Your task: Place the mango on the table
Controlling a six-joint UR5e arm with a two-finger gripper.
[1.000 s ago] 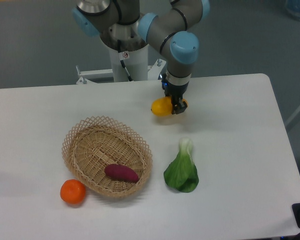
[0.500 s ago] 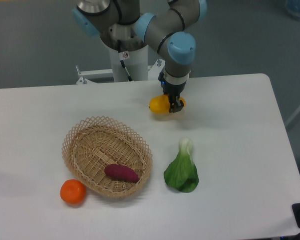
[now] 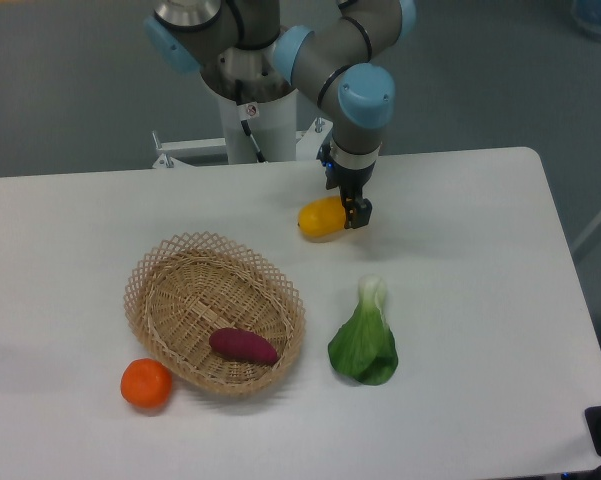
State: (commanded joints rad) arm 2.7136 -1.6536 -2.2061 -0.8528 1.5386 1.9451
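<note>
While nothing nearest the camera is moving, an orange [image 3: 146, 384] is sitting on the table [image 3: 480, 300] just outside the front left edge of a wicker basket [image 3: 215, 312], and a purple sweet potato [image 3: 243, 346] is lying inside that basket toward its near side. To the right of the basket, a leafy green bok choy [image 3: 365, 340] is resting flat with its pale stem pointing away from the camera.

Farther back, the mango [image 3: 321, 218] is lying low at the tabletop, well apart from the basket and the greens, and appears to be resting on the surface or nearly so. The gripper [image 3: 356, 211] is reaching straight down at the fruit's right end, its dark fingers overlapping that end; they are opening to let go of the mango, not pinching it. Behind it, the arm's grey links and blue joint caps are rising past the table's far edge and out of the picture.

The main risk I am judging from here is rolling: the fruit is smooth and rounded, so a release from one end, or a finger dragging on the skin as the arm lifts, could be nudging it along the table.
</note>
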